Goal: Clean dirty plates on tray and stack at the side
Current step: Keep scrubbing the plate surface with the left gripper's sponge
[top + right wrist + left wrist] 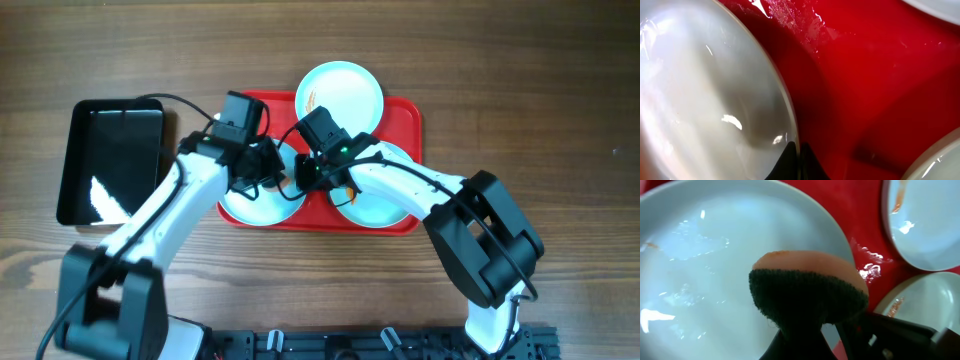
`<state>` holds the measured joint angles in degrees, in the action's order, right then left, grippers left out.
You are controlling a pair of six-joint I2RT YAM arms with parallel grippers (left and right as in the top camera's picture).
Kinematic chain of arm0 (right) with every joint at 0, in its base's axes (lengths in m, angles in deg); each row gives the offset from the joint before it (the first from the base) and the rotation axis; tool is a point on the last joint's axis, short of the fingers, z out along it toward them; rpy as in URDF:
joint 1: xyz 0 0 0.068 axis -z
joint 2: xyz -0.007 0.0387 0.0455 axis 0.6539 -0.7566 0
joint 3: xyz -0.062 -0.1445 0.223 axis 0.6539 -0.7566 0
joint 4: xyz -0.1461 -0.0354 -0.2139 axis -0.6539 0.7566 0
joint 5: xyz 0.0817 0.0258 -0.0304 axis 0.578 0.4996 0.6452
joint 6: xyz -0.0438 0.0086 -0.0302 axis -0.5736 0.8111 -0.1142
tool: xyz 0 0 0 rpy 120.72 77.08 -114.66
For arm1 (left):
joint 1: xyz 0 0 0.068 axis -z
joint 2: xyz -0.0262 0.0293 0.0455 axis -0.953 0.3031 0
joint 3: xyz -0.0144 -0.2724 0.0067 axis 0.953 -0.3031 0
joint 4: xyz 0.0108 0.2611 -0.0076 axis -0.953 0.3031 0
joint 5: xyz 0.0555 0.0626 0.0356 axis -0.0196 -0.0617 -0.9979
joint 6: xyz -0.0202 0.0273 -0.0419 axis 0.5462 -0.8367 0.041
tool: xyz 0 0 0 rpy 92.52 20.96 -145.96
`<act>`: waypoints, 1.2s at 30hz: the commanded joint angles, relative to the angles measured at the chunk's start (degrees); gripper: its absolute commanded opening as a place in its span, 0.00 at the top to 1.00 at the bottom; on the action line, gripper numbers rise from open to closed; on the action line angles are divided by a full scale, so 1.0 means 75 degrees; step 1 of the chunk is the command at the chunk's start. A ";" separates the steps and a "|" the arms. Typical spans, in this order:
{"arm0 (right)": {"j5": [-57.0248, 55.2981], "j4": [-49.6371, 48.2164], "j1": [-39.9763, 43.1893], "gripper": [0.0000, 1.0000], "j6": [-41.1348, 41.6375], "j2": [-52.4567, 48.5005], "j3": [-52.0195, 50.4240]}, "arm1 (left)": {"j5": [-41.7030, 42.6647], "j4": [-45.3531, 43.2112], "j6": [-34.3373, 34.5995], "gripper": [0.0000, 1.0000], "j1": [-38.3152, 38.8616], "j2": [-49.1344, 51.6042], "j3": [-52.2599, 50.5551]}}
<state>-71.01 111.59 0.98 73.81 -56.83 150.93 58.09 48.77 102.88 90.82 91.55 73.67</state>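
Note:
The red tray (405, 115) holds three plates. The far plate (345, 95) has an orange smear. The near-right plate (385, 205) lies under my right arm. My left gripper (268, 168) is shut on a sponge (807, 287), orange on top with a dark scouring side, held over the near-left plate (255, 205). This plate fills the left wrist view (700, 280), wet and nearly clean. My right gripper (305, 175) is shut on that plate's rim (787, 125); its fingertips (799, 159) pinch the edge over the tray (880, 75).
A smaller black glossy tray (75, 160) lies left of the red tray. The smeared far plate (927, 225) and near-right plate (930, 305) sit close to the sponge. Wet patches shine on the red tray (867, 262). Bare wooden table surrounds both trays.

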 commanded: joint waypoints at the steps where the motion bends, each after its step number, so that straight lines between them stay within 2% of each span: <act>1: -0.0035 0.0017 -0.0029 0.96 -0.0189 -0.0140 0.0114 | 0.0122 -0.0169 -0.0119 0.96 0.0076 0.0589 0.0047; 10: -0.0659 0.0224 -0.0026 0.96 0.0332 -0.0140 0.0114 | -0.0312 -0.0309 -0.0119 0.96 0.0073 0.1116 0.0050; 25: -0.0702 0.0256 -0.0006 0.96 0.0332 -0.0140 0.0114 | -0.0452 -0.0399 -0.0122 0.96 0.0073 0.1399 0.0047; 36: -0.0991 0.0364 -0.0006 0.96 0.0356 -0.0140 0.0105 | -0.1402 -0.0009 -0.0181 0.96 -0.0385 0.1556 0.0047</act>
<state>-75.56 113.36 0.89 75.82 -56.91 150.95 54.07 46.94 102.86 90.77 101.71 74.13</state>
